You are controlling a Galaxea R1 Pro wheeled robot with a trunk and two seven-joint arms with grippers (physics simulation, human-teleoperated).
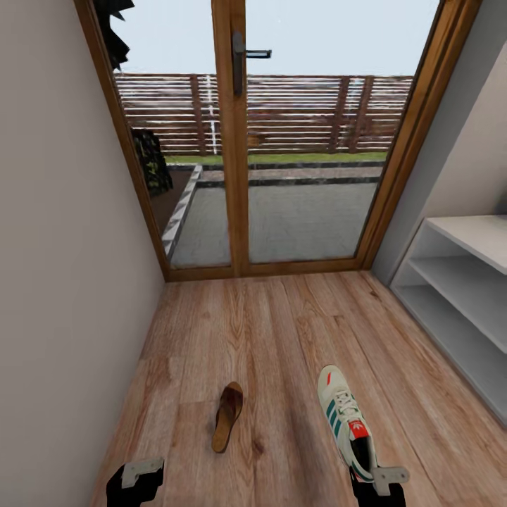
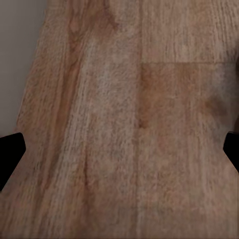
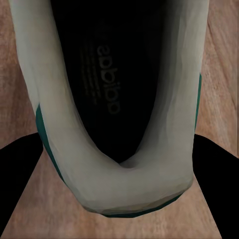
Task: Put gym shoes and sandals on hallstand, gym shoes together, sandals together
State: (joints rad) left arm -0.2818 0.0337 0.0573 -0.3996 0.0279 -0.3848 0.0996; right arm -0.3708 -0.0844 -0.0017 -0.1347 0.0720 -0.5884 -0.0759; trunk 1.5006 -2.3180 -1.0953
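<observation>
Cream gym shoe [image 1: 345, 421] in my right gripper, brown sandal [image 1: 227, 415] on floor [image 1: 267, 317]; hallstand [image 1: 465, 296] beside.

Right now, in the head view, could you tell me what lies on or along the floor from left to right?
Wall → sandal → shoe rack.

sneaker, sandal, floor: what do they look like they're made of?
Gym shoe: looks like matte cream leather or synthetic, with green stripes and white laces. Sandal: brown, leather-look, tan insole. Corridor floor: wood planks or laminate, with visible grain and plank seams. All rendered, so tentative.
</observation>
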